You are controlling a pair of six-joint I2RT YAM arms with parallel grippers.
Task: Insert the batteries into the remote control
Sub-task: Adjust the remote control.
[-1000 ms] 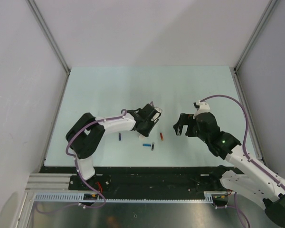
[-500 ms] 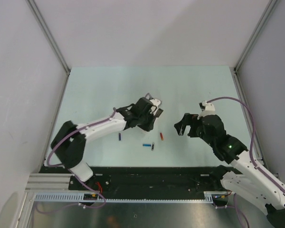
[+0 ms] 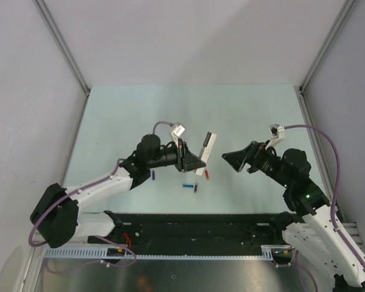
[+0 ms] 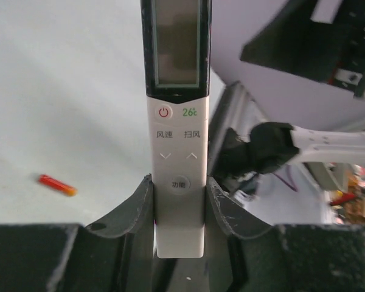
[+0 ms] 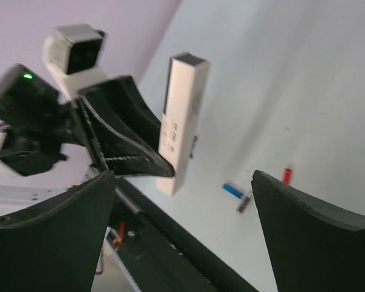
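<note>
My left gripper (image 3: pixel 194 163) is shut on the lower end of the white remote control (image 3: pixel 206 151) and holds it above the table, button face toward the wrist camera (image 4: pixel 176 140). The jaws press both of its sides (image 4: pixel 177 198). My right gripper (image 3: pixel 233 159) is open and empty, facing the remote (image 5: pixel 181 121) from the right, a short gap away. On the table below lie one blue battery (image 3: pixel 153 174), another blue battery (image 3: pixel 187 185), a black battery (image 3: pixel 195 188) and a red battery (image 3: pixel 207 175). The red one also shows in the left wrist view (image 4: pixel 56 184).
The pale green table (image 3: pixel 128 115) is walled by white panels left, right and behind. A black rail (image 3: pixel 188 225) runs along the near edge by the arm bases. The right arm's body (image 4: pixel 274 149) stands close behind the remote in the left wrist view.
My left arm has stretched forward and turned its wrist, bringing the remote up and into plain sight. My right arm has risen and tilted its open gripper toward the remote.
</note>
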